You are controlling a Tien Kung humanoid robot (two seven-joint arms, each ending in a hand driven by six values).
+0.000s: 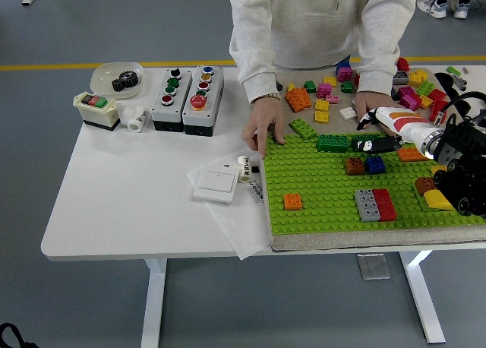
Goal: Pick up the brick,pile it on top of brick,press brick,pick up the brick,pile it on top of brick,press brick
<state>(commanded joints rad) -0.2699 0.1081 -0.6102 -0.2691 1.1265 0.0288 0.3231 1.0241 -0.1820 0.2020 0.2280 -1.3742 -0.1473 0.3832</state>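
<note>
1. A white worktop is seen from above, with a person in a pale grey sweatshirt standing at its far edge.
2. The right half of the worktop is covered by a grey mat, and on it a large green baseplate is laid, reaching to the near right corner.
3. The right robot hand is brought in from the right edge over the far right part of the baseplate. Its white fingers are extended and its black fingertips are placed at a dark green brick. Whether that brick is gripped cannot be told.
4. One hand of the person is pressed on the far left corner of the baseplate; the other hand is rested on the mat just behind the robot hand.
5. Two grey push-button boxes are set near the far edge, left of the mat, with a white bowl holding a black gear towards the far left corner.
6. A white wall switch is laid on paper just left of the mat.
7. On the baseplate, a brown brick and a blue brick are placed touching, just nearer than the robot hand. A grey brick and a red brick sit side by side near the near edge, and an orange brick stands alone to the left.
8. Loose coloured bricks are scattered on the mat behind the baseplate.
</note>
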